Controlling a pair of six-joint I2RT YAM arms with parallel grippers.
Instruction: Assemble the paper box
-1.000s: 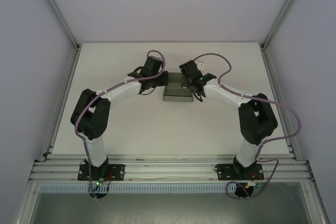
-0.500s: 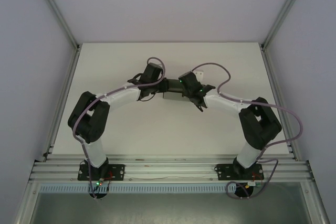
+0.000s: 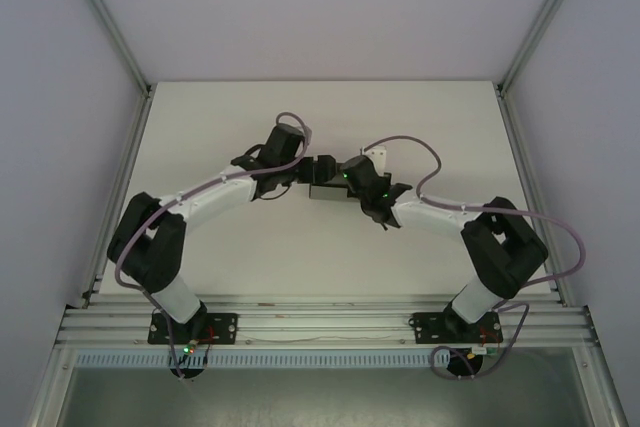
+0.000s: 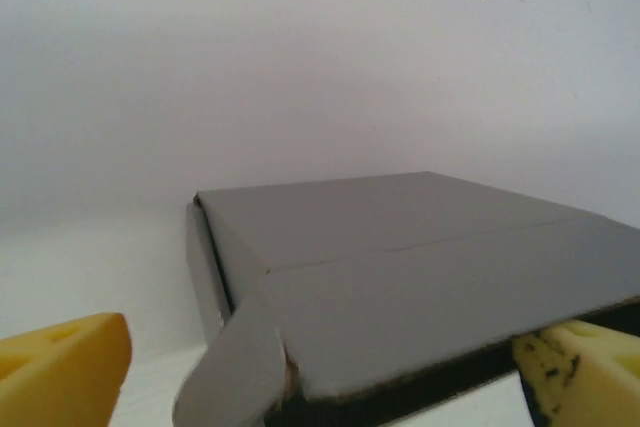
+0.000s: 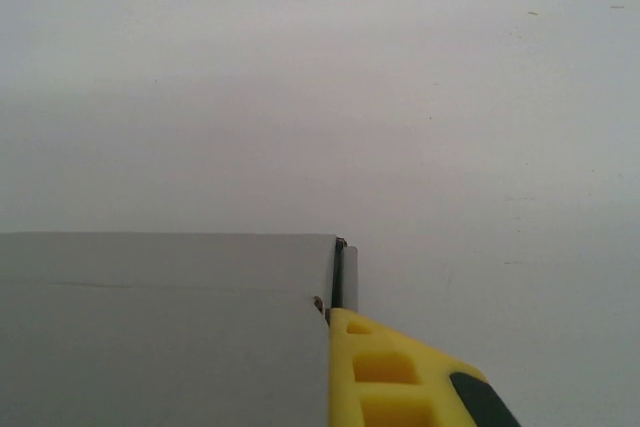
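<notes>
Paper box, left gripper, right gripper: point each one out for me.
paper box (image 4: 400,247), left wrist view, on its flat top panel.
left gripper (image 3: 322,168), top view, between its fingertips.
right gripper (image 3: 352,181), top view, between its fingertips.

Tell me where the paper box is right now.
In the top view, the paper box is near the middle of the table, directly between the left claw and the right claw, which close in on it from either side.

From above, the arms (image 3: 220,192) are covering most of the paper box (image 3: 324,194). The left wrist view's lower edge is cutting off the box's near end and the left gripper (image 4: 320,387) fingers (image 4: 62,367). The right gripper (image 3: 346,185) closure is proving unreadable.
</notes>
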